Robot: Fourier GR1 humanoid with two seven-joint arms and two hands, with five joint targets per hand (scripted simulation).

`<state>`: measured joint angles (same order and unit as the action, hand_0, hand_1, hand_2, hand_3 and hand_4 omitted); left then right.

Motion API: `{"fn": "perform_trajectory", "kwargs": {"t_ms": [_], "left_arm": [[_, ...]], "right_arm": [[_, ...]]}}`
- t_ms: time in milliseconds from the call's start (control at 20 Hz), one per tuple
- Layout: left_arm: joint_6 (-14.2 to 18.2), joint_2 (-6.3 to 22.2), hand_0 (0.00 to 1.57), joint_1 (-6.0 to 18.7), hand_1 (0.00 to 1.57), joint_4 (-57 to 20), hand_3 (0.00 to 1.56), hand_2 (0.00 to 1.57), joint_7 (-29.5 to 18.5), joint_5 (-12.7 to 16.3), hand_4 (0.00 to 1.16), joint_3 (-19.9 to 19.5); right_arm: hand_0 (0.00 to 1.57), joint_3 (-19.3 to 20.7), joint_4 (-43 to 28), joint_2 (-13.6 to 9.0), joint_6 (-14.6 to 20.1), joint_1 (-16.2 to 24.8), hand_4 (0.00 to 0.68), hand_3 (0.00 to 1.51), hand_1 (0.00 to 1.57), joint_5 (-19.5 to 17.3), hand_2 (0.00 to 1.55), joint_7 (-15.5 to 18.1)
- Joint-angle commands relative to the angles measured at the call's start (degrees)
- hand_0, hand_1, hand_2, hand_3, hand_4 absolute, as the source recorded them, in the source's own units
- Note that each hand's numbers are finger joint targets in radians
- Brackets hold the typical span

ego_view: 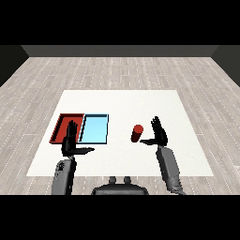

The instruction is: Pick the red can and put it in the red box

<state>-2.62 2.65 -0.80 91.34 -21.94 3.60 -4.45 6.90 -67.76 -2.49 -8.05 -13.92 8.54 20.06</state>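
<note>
The right hand (159, 132) is spread open just beside the red can (137, 133), which stands on the white table (140, 103). The left hand (71, 140), also open, hides part of the red tray (62, 126) next to the light blue tray (95, 129).

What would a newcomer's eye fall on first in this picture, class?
Most likely the red can, standing upright on the white table right of centre, with the open right hand just beside it, not yet holding it. Next come the two bright trays side by side at the left: the red tray outermost and the blue tray next to it, with the open left hand in front of them.
</note>
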Motion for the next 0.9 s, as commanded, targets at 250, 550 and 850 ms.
{"fn": "perform_trajectory", "kwargs": {"t_ms": [250, 550, 850], "left_arm": [[-1.1, 0.3, 0.00, 2.2, 0.00, -4.1, 0.00, 0.00, -0.8, 1.5, 0.00, -1.0], [3.3, -2.5, 0.00, -1.0, 0.00, 6.6, 0.00, 0.00, 5.1, -1.6, 0.00, 3.4], [-2.4, 1.6, 0.00, -2.1, 0.00, 3.6, 0.00, 0.00, 1.6, 3.3, 0.00, -1.4]], "right_arm": [[0.00, -4.3, 6.1, 2.4, 3.8, -3.4, 0.000, 0.00, 0.00, 1.2, 0.00, 3.4], [0.00, -4.9, 4.5, 2.5, 2.9, 0.3, 0.000, 0.00, 0.00, 3.7, 0.00, 4.4], [0.00, -1.9, 19.5, 0.3, 0.8, -7.2, 0.000, 0.00, 0.00, 3.9, 0.00, 10.6]]}}
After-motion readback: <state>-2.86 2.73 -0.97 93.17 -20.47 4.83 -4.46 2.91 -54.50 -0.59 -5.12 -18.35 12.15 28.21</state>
